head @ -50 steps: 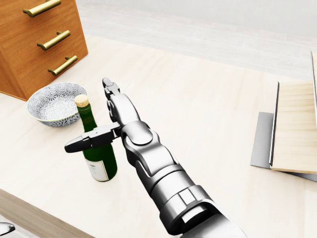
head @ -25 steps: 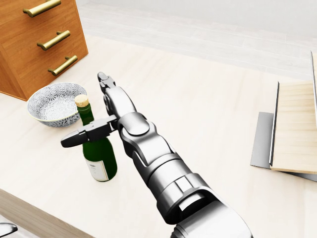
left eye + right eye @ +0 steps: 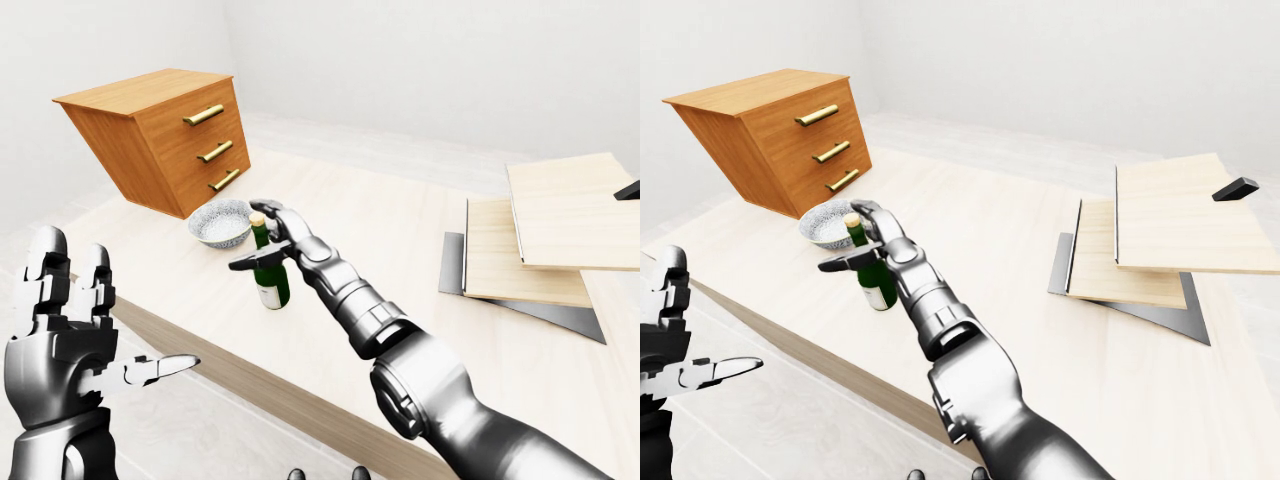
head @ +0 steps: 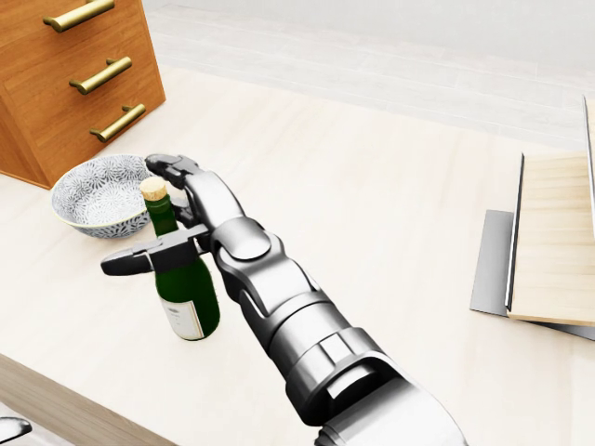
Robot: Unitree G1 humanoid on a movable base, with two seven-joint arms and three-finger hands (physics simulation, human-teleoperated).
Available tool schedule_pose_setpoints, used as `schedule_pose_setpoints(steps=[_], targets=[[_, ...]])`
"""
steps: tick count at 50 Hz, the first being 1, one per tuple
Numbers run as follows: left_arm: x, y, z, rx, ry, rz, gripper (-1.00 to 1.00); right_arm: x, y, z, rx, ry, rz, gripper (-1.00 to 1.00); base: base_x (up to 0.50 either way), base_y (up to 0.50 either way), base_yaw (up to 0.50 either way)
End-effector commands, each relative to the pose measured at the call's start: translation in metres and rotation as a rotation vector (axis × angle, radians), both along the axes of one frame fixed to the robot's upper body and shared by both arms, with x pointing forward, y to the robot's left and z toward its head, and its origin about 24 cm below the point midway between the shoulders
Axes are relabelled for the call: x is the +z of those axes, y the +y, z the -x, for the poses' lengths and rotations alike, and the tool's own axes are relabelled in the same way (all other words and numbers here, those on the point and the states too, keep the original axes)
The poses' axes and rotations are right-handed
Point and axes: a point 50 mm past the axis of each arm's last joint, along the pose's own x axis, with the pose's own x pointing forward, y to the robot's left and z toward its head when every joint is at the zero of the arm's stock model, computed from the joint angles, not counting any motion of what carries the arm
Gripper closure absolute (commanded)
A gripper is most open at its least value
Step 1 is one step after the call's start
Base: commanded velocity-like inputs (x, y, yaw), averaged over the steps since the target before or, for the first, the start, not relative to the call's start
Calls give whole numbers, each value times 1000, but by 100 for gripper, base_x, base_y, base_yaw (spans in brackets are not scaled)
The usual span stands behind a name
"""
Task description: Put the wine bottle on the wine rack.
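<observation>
**Right hand at the wine bottle, beside the bowl**

Pale wooden table (image 4: 390,186) fills most of the head view, with a white wall and light floor beyond it in the eye views.

- **Wine bottle** (image 4: 188,295): dark green, corked, with a pale label low on its body. It stands upright on the table toward the left of the head view, just beside the bowl.
- **Bowl** (image 4: 98,195): patterned blue and white; nothing visible in it.
- **Drawer unit** (image 3: 165,135): orange-brown wood with three brass handles, standing upright at the table's upper left, near the bowl.
- **Wine rack** (image 3: 545,235): pale wooden boards on a grey base at the right of the left-eye view — well apart from the bottle.
- **Right hand** (image 4: 172,218): placed at the bottle's neck and shoulder. One finger extends to the left across the bottle; the others curl above, near the cork. The fingers are spread and not closed round the glass.
- **Left hand** (image 3: 70,340): raised at the lower left of the left-eye view, below the table edge — fingers extended, holding nothing.
</observation>
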Motion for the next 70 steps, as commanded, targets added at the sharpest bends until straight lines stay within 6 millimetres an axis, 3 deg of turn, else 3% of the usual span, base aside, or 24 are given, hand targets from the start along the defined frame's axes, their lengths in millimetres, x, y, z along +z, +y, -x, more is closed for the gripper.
schedule_pose_setpoints(steps=[1, 2, 5, 7, 8, 10, 12, 14, 46, 70], targets=[[-1, 0, 0, -1, 2, 1, -100, 0, 3, 2, 19, 1, -6, -11, 0, 0, 0], [-1, 0, 0, -1, 2, 1, -100, 0, 3, 2, 18, 2, -7, -7, 0, 0, 0], [1, 0, 1, 0, -4, 0, -100, 0, 3, 1, 18, 3, -9, 34, 0, 0, 0], [1, 0, 1, 1, -6, 0, -100, 1, 3, 2, 20, 4, -11, 40, 0, 0, 0], [1, 0, 1, 1, -6, -1, -100, 0, 4, 2, 21, 4, -10, 59, 0, 0, 0], [1, 0, 1, 1, -6, -1, -100, 0, 4, 2, 20, 4, -10, 61, 0, 0, 0], [2, 0, 1, 2, -8, -1, -100, 0, 3, 2, 21, 5, -9, 92, 0, 0, 0], [1, 1, 1, 2, -6, 0, -100, 0, 3, 2, 20, 5, -10, 100, 0, 0, 0], [-4, -4, -3, -17, 15, 12, -100, 16, -4, -3, 13, -61, -71, 100, 0, 0, 0], [-3, 0, -3, -3, 6, 26, -100, 94, -47, -19, -75, -343, -216, 100, 0, 0, 0]])
